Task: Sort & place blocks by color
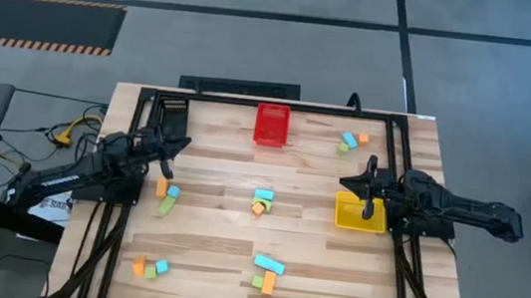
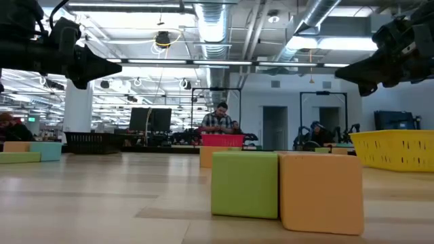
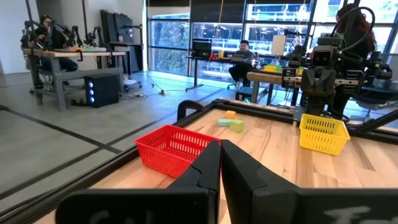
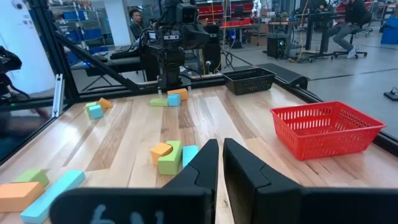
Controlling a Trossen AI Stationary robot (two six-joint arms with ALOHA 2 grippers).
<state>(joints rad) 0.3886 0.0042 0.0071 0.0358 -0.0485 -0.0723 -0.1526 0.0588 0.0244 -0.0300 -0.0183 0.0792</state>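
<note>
Small orange, light blue and light green blocks lie on the wooden table in several clusters: at the far right (image 1: 352,140), the middle (image 1: 261,202), the left (image 1: 168,196), the near left (image 1: 149,267) and the near middle (image 1: 266,273). My left gripper (image 1: 182,146) hovers shut above the table's left part, over no block, pointing toward the right edge. My right gripper (image 1: 344,181) hovers slightly open by the far rim of the yellow bin (image 1: 358,216), pointing toward the left edge. Both sets of fingers are empty, as the wrist views show (image 3: 221,149) (image 4: 221,149).
A red bin (image 1: 270,125) stands at the far middle and a black bin (image 1: 173,110) at the far left corner. A dark frame rail (image 1: 280,107) runs around the table. In the low view, a green cube (image 2: 244,183) and an orange cube (image 2: 322,192) sit close to the camera. People are in the room beyond.
</note>
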